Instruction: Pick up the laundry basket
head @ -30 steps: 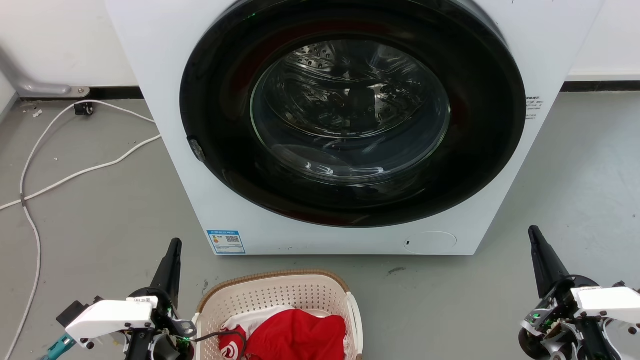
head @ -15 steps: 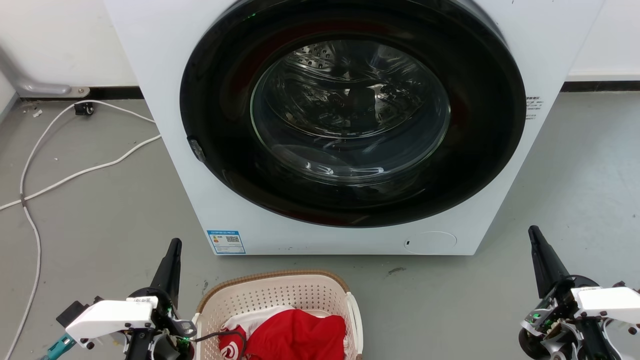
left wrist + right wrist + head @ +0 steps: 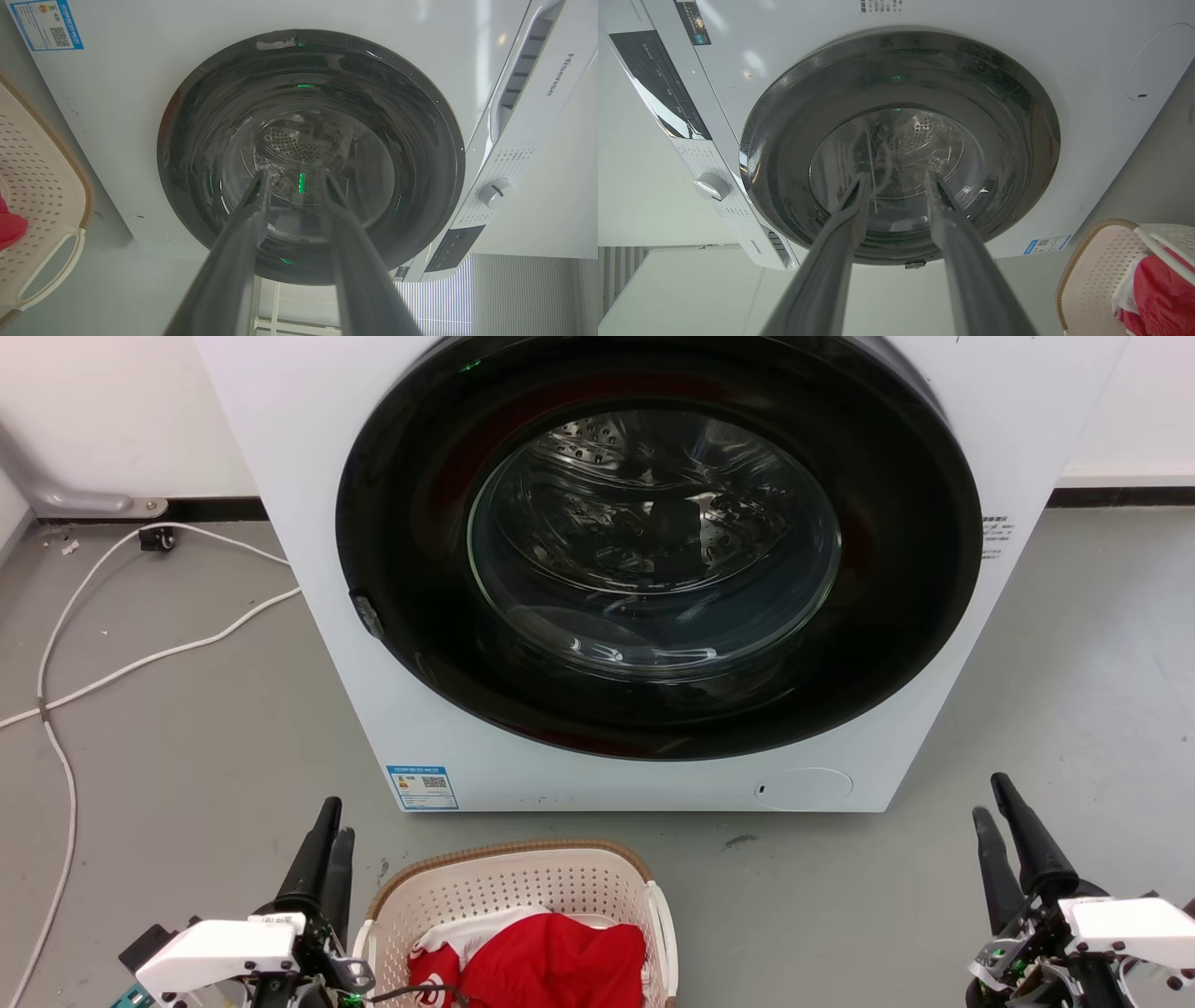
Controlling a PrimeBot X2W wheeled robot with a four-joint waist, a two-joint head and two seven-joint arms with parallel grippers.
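our left gripper [image 3: 336, 829] and right gripper [image 3: 990, 800] have just parted their dark fingers, both empty; the cream perforated plastic laundry basket [image 3: 523, 889] sits on the grey floor [image 3: 187, 737] just beside the left, seemingly untouched, so reaching comes next.

Perforated matt plastic laundry basket [image 3: 523, 889], glossy glass washer door [image 3: 653, 541]
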